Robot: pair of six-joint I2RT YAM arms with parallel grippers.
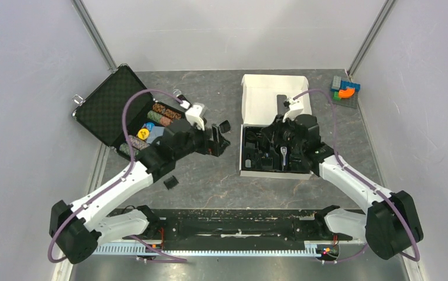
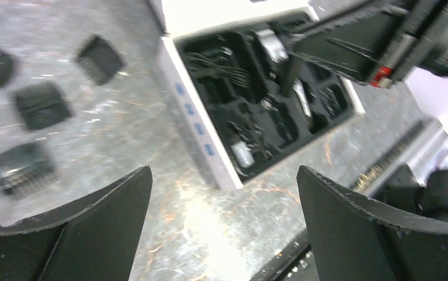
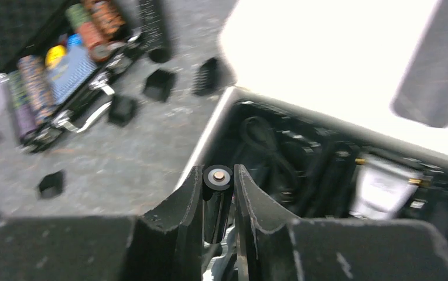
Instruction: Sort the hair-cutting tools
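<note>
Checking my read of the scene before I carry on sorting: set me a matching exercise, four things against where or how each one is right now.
Things:
A. left gripper
B. right gripper
C. poker chips
D. coloured blocks

Places or states:
1. in the far right corner of the table
2. closed on a slim black tool with a silver end
3. inside the open black case
4. wide open and empty

Pairs: A-4, B-2, C-3, D-1
</note>
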